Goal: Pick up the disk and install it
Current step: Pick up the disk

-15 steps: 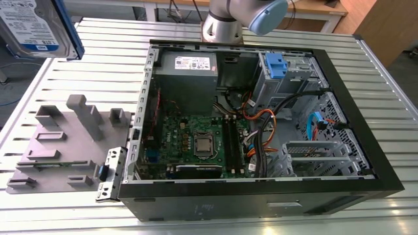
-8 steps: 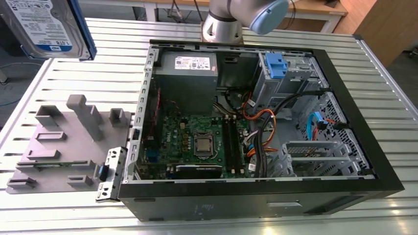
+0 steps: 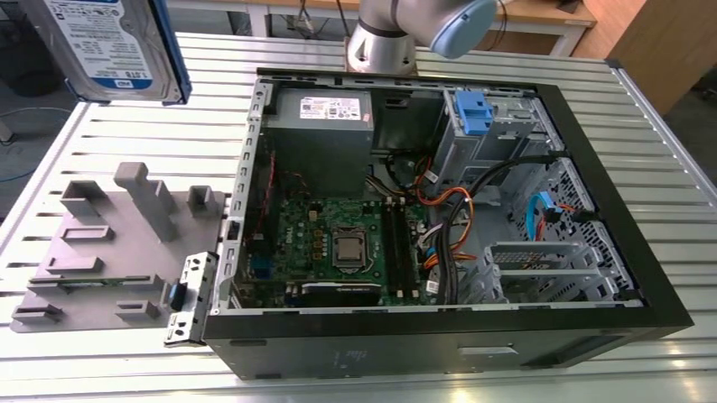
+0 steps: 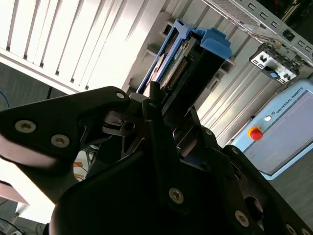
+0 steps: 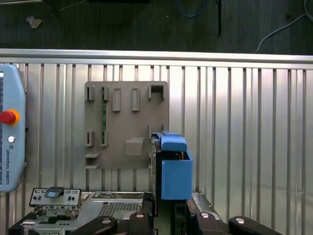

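Hanging high above the table (image 3: 146,134), the pincer (image 4: 171,110) grips the disk (image 3: 107,42).

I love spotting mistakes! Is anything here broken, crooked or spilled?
Nothing looks broken or spilled. The disk hangs in the air outside the open computer case, but only because the gripper holds it there.

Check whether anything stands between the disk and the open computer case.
Nothing visible does. The gripper clamps the disk, raised above the table, toward the exterior view's left of the computer case. The case lies open upward; the grey fixture beside it lies low on the table.
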`<state>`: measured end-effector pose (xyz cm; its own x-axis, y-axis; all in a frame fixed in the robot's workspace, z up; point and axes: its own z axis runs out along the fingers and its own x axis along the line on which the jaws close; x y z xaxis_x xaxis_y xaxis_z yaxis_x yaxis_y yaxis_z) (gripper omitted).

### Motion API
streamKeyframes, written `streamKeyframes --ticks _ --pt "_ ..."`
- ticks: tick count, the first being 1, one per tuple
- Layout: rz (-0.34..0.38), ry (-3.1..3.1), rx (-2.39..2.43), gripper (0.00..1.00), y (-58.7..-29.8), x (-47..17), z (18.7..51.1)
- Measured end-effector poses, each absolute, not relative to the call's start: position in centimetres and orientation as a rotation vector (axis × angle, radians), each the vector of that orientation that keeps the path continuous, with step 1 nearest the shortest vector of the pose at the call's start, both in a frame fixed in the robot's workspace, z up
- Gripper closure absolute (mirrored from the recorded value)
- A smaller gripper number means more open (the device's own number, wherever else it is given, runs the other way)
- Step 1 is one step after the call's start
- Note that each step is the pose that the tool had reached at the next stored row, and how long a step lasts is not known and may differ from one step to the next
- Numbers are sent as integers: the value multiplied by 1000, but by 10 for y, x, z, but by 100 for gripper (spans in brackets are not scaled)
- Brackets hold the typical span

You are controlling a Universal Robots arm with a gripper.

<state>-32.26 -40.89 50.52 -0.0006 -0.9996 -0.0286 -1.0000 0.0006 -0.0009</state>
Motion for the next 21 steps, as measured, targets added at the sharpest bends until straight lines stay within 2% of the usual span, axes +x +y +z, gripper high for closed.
streamKeyframes --ticks 21 --pt "31 2207 -2206 65 -409 -233 505"
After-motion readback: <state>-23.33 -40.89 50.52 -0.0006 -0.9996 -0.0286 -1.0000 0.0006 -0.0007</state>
